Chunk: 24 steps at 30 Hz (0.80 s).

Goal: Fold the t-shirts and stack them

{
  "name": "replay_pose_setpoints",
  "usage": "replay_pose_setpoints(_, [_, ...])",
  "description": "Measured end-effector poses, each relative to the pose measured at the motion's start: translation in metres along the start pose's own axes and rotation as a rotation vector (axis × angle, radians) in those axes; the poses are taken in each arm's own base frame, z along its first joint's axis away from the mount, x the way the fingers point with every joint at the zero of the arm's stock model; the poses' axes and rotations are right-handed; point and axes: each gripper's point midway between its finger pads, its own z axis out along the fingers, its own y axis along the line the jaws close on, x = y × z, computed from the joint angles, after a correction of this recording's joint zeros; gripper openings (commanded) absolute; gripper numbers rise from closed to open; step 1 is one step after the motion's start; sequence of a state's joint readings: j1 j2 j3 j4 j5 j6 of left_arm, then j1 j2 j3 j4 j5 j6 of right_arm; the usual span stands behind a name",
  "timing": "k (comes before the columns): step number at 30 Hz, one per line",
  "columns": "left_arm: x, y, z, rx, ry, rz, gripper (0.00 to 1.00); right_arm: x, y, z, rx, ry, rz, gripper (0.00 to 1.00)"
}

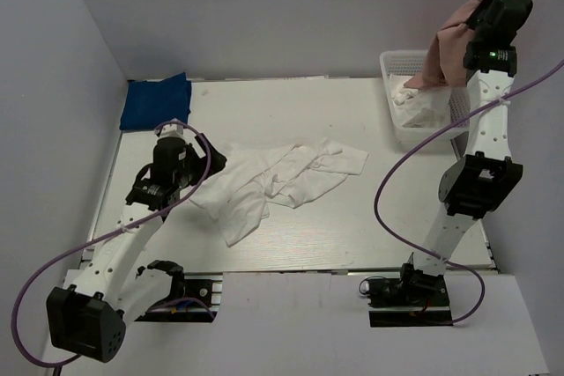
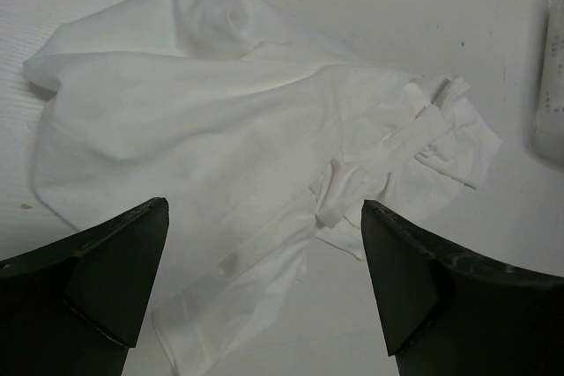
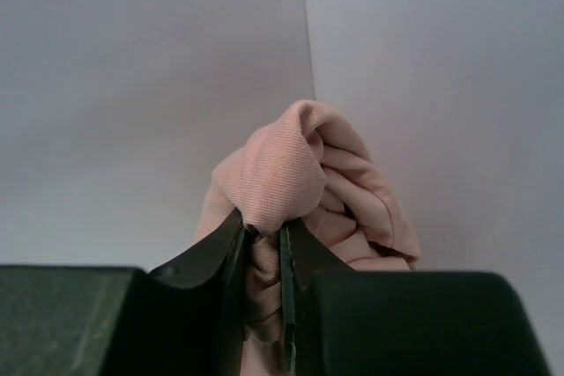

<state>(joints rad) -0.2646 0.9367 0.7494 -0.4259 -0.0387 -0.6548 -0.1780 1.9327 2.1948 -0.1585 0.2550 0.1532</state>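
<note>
white desk (image 1: 352,235) carries a crumpled white t-shirt (image 1: 264,182); my left gripper (image 2: 264,217) hangs spread wide above it, my right gripper (image 3: 263,224) clamped on the pink t-shirt (image 3: 291,156) over the basket (image 1: 388,59).

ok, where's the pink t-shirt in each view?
Top external: upper right, the pink t-shirt hangs from the right gripper above the basket.
Left wrist: not in it; only the white t-shirt shows.
Right wrist: centre, the pink t-shirt is bunched in the shut jaws.
Shared landmark: the right gripper, seen in the top and right wrist views.
</note>
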Motion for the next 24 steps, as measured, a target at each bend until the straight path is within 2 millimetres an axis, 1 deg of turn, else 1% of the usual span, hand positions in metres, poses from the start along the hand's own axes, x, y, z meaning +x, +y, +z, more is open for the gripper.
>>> replay_pose_setpoints(1, [0.0, 0.001, 0.003, -0.006, 0.004, 0.0, 1.0, 0.006, -0.001, 0.003, -0.01, 0.005, 0.002, 0.0])
replay_pose_setpoints(3, [0.001, 0.001, 0.008, -0.015, 0.012, 0.001, 1.0, 0.026, -0.001, 0.007, -0.035, 0.042, 0.004, 0.0])
replay_pose_setpoints(5, [0.002, 0.002, 0.013, -0.025, 0.024, 0.001, 1.0, 0.062, 0.001, 0.011, -0.073, 0.107, 0.005, 0.0])
replay_pose_setpoints(7, [0.006, 0.005, 0.018, -0.037, 0.041, 0.0, 1.0, 0.111, 0.0, 0.015, -0.098, 0.199, 0.004, 0.0])
replay_pose_setpoints(10, [0.012, 0.009, 0.026, -0.057, 0.066, -0.008, 1.0, 0.2, -0.007, 0.016, -0.104, 0.364, -0.001, 0.01])
replay_pose_setpoints(11, [0.014, 0.01, 0.028, -0.064, 0.075, -0.013, 1.0, 0.232, -0.012, 0.014, -0.099, 0.425, -0.005, 0.12])
replay_pose_setpoints(12, [0.016, 0.011, 0.03, -0.07, 0.083, -0.018, 1.0, 0.265, -0.016, 0.01, -0.091, 0.491, -0.01, 0.29])
replay_pose_setpoints(13, [0.018, 0.013, 0.031, -0.079, 0.091, -0.022, 1.0, 0.289, -0.019, 0.005, -0.083, 0.546, -0.013, 0.58])
replay_pose_setpoints(14, [0.02, 0.014, 0.032, -0.086, 0.097, -0.03, 1.0, 0.309, -0.022, -0.002, -0.074, 0.604, -0.015, 0.83])
replay_pose_setpoints(15, [0.022, 0.016, 0.033, -0.097, 0.103, -0.038, 1.0, 0.32, -0.022, -0.008, -0.074, 0.639, -0.023, 0.9])
replay_pose_setpoints(16, [0.023, 0.018, 0.033, -0.108, 0.105, -0.045, 1.0, 0.327, -0.021, -0.014, -0.079, 0.669, -0.036, 0.9])
replay_pose_setpoints(18, [0.024, 0.024, 0.033, -0.143, 0.1, -0.071, 1.0, 0.311, -0.012, -0.018, -0.107, 0.646, -0.066, 0.9])
replay_pose_setpoints(19, [0.025, 0.03, 0.032, -0.174, 0.095, -0.088, 1.0, 0.297, -0.007, -0.023, -0.122, 0.629, -0.082, 0.9])
replay_pose_setpoints(21, [0.029, 0.042, 0.032, -0.24, 0.084, -0.13, 1.0, 0.258, 0.012, -0.032, -0.165, 0.566, -0.113, 0.9])
replay_pose_setpoints(22, [0.032, 0.051, 0.031, -0.282, 0.081, -0.148, 1.0, 0.234, 0.025, -0.038, -0.194, 0.522, -0.13, 0.9])
replay_pose_setpoints(24, [0.04, 0.069, 0.029, -0.356, 0.078, -0.175, 1.0, 0.186, 0.055, -0.057, -0.266, 0.433, -0.162, 0.9])
